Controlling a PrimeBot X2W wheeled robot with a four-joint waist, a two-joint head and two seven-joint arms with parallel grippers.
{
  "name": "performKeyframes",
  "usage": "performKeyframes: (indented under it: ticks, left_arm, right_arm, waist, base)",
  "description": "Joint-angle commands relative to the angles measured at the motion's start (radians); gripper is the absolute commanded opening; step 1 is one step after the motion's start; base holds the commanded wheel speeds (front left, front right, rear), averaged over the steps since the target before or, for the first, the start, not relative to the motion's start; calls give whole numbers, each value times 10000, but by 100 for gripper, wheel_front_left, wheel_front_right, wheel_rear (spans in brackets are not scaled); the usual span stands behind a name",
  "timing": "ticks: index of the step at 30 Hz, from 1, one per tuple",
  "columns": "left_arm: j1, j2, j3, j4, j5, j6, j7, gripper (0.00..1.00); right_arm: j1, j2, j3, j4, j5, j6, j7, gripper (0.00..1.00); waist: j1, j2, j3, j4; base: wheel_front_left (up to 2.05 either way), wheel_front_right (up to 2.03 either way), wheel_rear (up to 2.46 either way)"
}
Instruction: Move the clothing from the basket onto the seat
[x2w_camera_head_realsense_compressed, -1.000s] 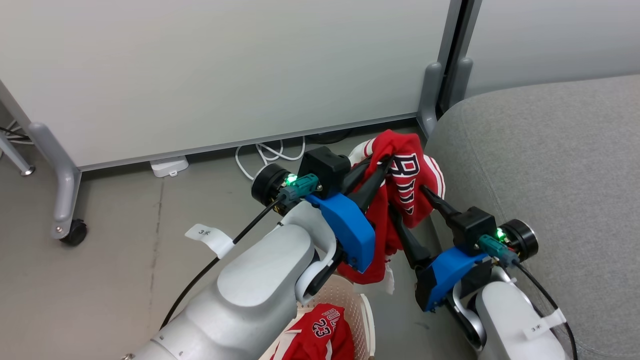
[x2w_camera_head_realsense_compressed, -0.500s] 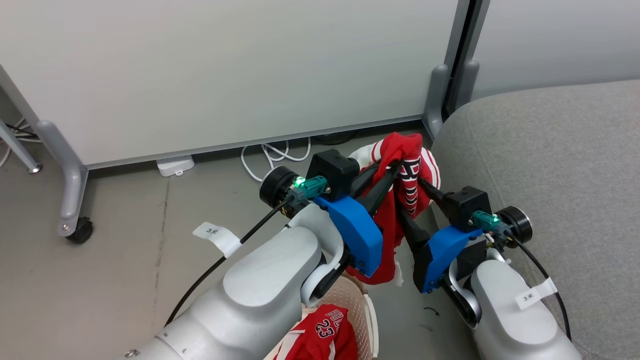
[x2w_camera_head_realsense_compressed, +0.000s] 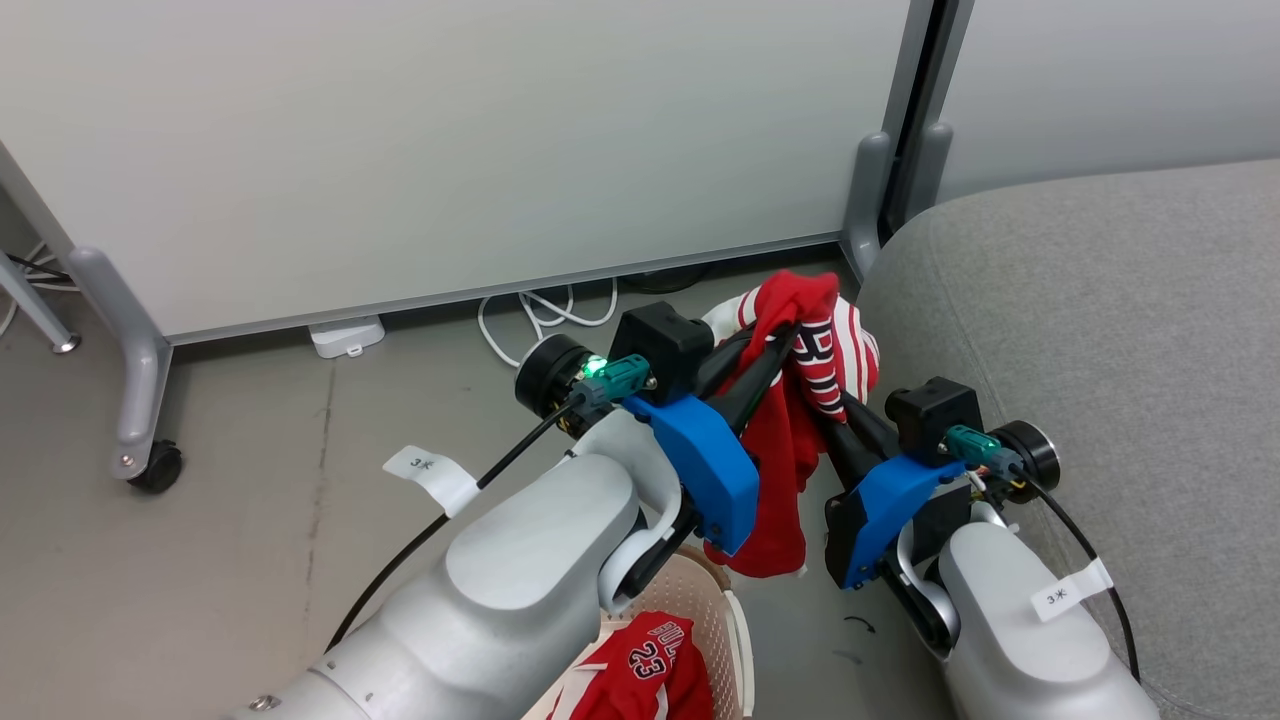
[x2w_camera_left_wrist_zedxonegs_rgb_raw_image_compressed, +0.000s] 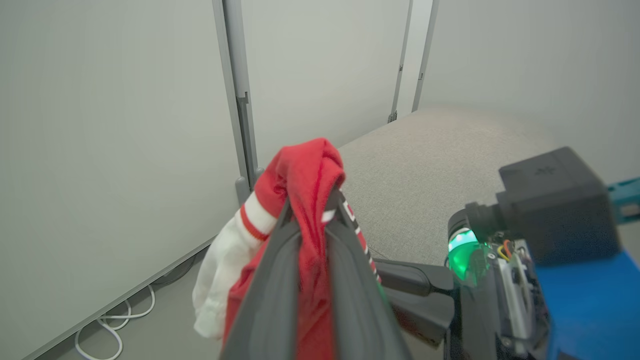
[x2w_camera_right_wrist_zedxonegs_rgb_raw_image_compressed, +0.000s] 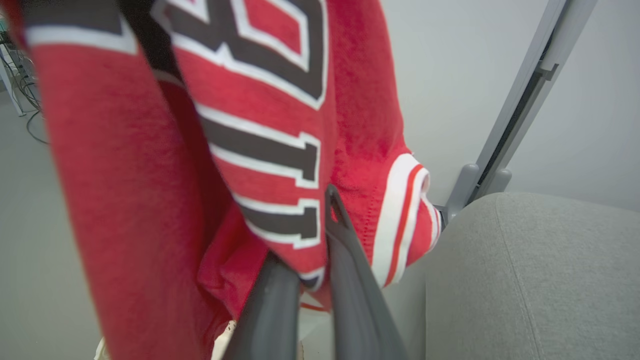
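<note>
Head view: you've got left gripper (x2w_camera_head_realsense_compressed: 788, 338) pinched shut on the raised red garment (x2w_camera_head_realsense_compressed: 775, 470) | right gripper (x2w_camera_head_realsense_compressed: 835, 400) clamped on its lettered fold (jaws nearly touching) | it hangs just beside the rounded edge of the seat (x2w_camera_head_realsense_compressed: 1100, 320) | second garment (x2w_camera_head_realsense_compressed: 645, 665) lies in the basket (x2w_camera_head_realsense_compressed: 738, 625)

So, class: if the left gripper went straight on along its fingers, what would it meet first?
The left gripper is shut on the red garment, so that cloth comes first. Beyond it, the line seems to reach the white partition, beside the seat; depth is unclear.
</note>
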Motion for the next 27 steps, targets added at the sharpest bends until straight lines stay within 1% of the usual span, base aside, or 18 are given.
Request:
performKeyframes:
  ticks: [1, 2, 3, 4, 5, 6, 7, 17, 23, 27]
  left_arm:
    - [-200, 5, -41, 25, -31, 34, -72, 22]
    - [-188, 5, -65, 42, -41, 29, -99, 37]
    - [-176, 5, -92, 55, -49, 21, -125, 45]
    - [-161, 5, -122, 63, -56, 13, -122, 49]
    - [-145, 5, -149, 67, -65, 12, -133, 72]
    - [-130, 5, -173, 68, -81, 18, -161, 90]
    - [-113, 7, -202, 69, -78, 29, -192, 100]
    - [461, 21, -57, 110, -65, 148, -654, 100]
    - [1145, 394, 391, -174, 296, 319, -793, 100]
    - [1820, 742, 1144, -813, 827, 486, -797, 100]
  right_arm:
    - [-98, -35, 14, 54, 74, 5, -65, 0]
    - [-109, -35, 0, 71, 87, 5, -92, 0]
    - [-114, -34, -12, 84, 89, 5, -111, 0]
    - [-112, -34, -26, 102, 91, 5, -136, 0]
    - [-105, -34, -34, 113, 91, 5, -165, 0]
    - [-95, -34, -42, 122, 91, 5, -198, 0]
    - [-82, -34, -50, 135, 76, 5, -211, 0]
    - [68, -34, -366, 228, -259, 5, -336, 0]
    - [129, -34, -752, 29, -376, 5, -395, 0]
    - [146, -34, -1085, -166, -513, 5, -417, 0]
  waist:
    - [-1, 0, -15, -8]
    - [-1, 0, -25, -8]
    - [-1, 0, -35, -7]
    - [-1, 0, -46, -5]
    - [-1, 0, -54, -6]
    - [-1, 0, -58, -7]
    - [-1, 0, -62, -7]
    - [-1, 0, -163, 67]
    - [-1, 0, -103, 115]
    - [-1, 0, -6, 163]
  base:
    - [0, 0, 0]
    - [0, 0, 0]
    - [0, 0, 0]
    - [0, 0, 0]
    - [0, 0, 0]
    - [0, 0, 0]
    - [0, 0, 0]
    - [0, 0, 0]
    - [0, 0, 0]
    - [0, 0, 0]
